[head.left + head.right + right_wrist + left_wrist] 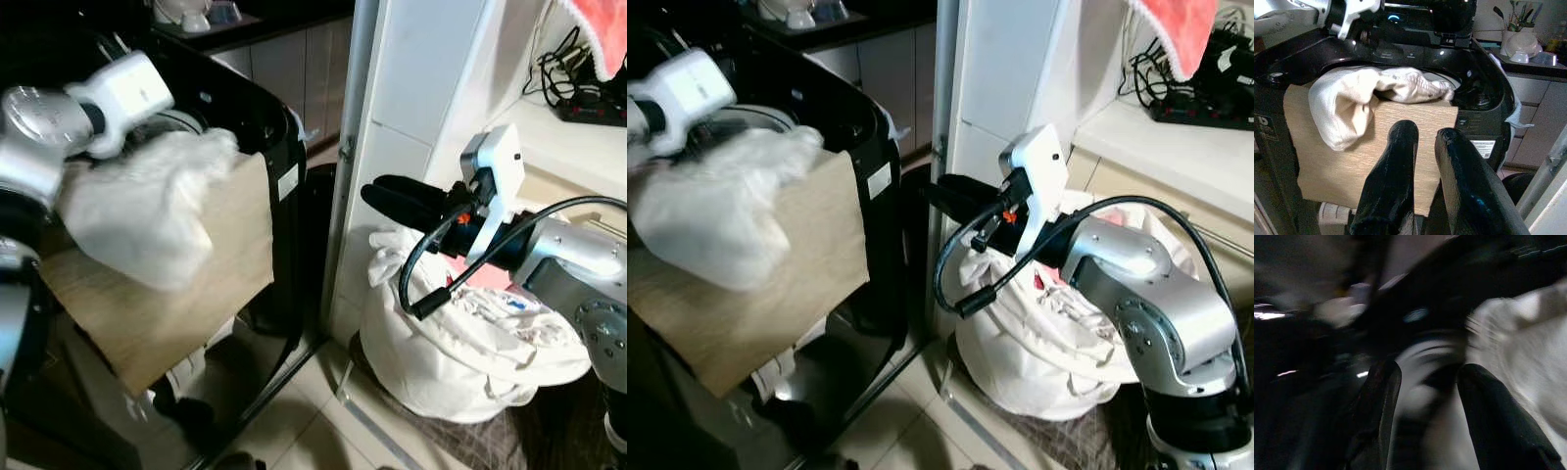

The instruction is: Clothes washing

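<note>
**Grippers flank a top-loading washer with a garment draped over its rim**

Left gripper (1425, 421) sits over the mouth of the black washing machine (250, 117), at about 10 o'clock in the left eye view; in its blurred wrist view the two black fingers stand apart with nothing between them, and pale fabric lies just beside one finger.

Largest in the scene, the washing machine takes up the left half of the head views, its lid raised and the drum opening visible behind the cloth. A tan wood-grain panel (167, 294) leans against the washer's front, tilted, its upper edge at the rim.

Next in size, a white laundry bag (460, 362) slumps on the floor at about 4 o'clock, stuffed with light clothes and touching the white wall pillar (411, 98).

A white garment (147, 206) hangs over the washer's front rim, partly inside the drum and partly spilling down onto the tan panel. It lies directly below the left wrist.

Right gripper (402, 203) hovers near the centre of the left eye view, above the laundry bag and pointing toward 9 o'clock at the washer. Its fingers are nearly together, a narrow gap between them, holding nothing; the garment is well apart from it, across the gap beside the pillar.
</note>
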Motion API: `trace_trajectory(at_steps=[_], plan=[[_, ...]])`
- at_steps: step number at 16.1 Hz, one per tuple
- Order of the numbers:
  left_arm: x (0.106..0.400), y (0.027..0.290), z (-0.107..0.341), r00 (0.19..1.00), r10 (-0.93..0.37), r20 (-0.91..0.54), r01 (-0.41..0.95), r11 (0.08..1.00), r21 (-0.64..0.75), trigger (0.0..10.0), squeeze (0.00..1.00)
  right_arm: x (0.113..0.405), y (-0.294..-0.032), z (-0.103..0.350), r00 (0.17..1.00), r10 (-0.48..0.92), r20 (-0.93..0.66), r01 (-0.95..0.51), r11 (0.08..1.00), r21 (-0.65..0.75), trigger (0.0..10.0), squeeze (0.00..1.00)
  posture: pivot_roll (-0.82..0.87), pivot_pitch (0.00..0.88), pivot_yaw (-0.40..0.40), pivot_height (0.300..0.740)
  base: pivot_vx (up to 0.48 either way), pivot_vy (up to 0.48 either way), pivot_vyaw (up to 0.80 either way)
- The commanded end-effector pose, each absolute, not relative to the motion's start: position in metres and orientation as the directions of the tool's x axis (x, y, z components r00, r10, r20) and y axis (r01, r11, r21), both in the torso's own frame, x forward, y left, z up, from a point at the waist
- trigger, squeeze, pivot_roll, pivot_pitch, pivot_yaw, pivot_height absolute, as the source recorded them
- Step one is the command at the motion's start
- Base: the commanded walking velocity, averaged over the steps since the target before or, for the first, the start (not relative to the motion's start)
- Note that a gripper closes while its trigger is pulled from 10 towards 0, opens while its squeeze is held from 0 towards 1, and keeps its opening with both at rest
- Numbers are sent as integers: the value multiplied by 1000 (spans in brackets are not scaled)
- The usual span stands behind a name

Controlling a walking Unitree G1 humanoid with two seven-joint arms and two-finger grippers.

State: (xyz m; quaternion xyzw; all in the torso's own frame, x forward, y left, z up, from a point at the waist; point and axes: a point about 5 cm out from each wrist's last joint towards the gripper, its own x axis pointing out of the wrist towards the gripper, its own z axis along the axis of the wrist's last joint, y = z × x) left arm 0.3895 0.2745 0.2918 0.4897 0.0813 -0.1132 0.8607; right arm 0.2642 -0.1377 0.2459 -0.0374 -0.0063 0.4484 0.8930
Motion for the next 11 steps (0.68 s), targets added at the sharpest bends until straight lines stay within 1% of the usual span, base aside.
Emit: trace_trajectory(at_steps=[1,2,3,4,5,6,7,8,9,10,11], plan=[[390,285,306,991,-3,-135,121,461,879,10000,0,266,-142,253,625,780,0,-776,622,-102,10000,0,-121,0,17,740,0,0,0],[390,291,323,998,62,10,-36,444,895,10000,0,271,-147,253,668,744,6,-739,665,-104,10000,0,-121,0,17,740,0,0,0],[390,292,326,997,64,36,-60,441,895,10000,0,272,-148,253,685,728,6,-724,682,-104,10000,0,-121,0,17,740,0,0,0],[391,283,334,995,-3,103,-86,525,847,10000,0,284,-159,248,782,623,-9,-621,778,-94,10000,0,-122,0,17,740,0,0,0],[392,276,332,994,-65,93,-34,610,792,10000,0,289,-164,247,814,581,-9,-579,810,-89,10000,0,-122,0,17,740,0,0,0],[394,263,326,980,-188,63,94,720,688,10000,0,295,-170,244,852,523,-16,-522,848,-87,10000,0,-122,0,17,740,0,0,0],[395,250,318,954,-299,33,215,755,619,10000,0,299,-175,239,878,478,-40,-479,872,-98,10000,0,-122,0,17,740,0,0,0],[394,237,310,914,-406,8,330,754,567,10000,0,302,-180,232,898,434,-71,-439,889,-132,10000,0,-122,0,17,740,0,0,0],[392,226,304,873,-488,16,413,756,507,10000,0,305,-186,223,919,380,-107,-392,908,-146,10000,0,-118,0,16,740,0,0,0],[388,211,296,819,-573,32,500,741,448,10000,0,313,-197,212,952,270,-142,-294,937,-189,10000,0,-119,0,19,740,0,0,0],[386,204,292,795,-606,35,534,725,434,10000,0,316,-201,208,960,236,-151,-262,947,-185,10000,0,-119,0,19,740,0,0,0]])
